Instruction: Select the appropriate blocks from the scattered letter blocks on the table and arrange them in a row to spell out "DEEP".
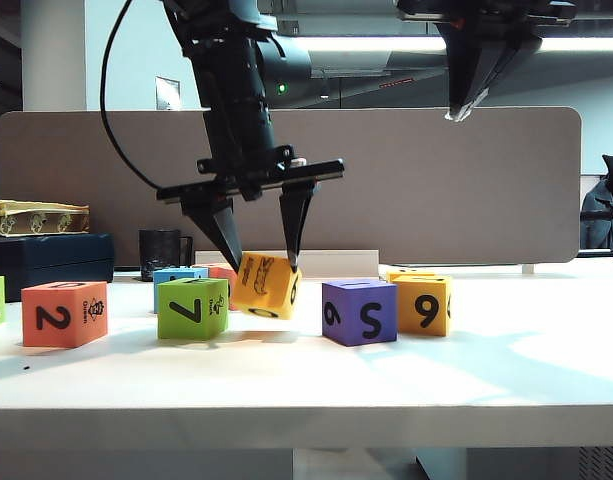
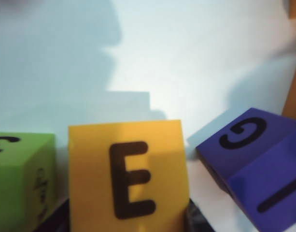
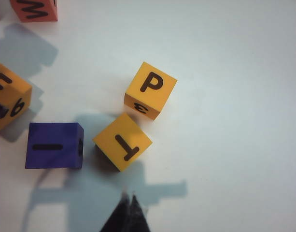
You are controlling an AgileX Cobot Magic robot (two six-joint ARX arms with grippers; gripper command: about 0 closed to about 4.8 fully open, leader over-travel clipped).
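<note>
Table [image 1: 506, 370], white, carries the blocks: nine countable outside, one only an edge at far left. Left gripper [image 1: 258, 262] pinches the E block [image 1: 267, 286], tilted, a little above the top, between green block [image 1: 192, 307] and purple block [image 1: 358, 311]. Right gripper [image 1: 464, 108], jaws together, hangs high above the table, nearer the T block.

Right gripper [image 3: 128, 205] tips together above white table [image 3: 234, 96], near yellow "T" block [image 3: 122, 141], "P" block [image 3: 150, 90], purple block [image 3: 54, 145].
</note>
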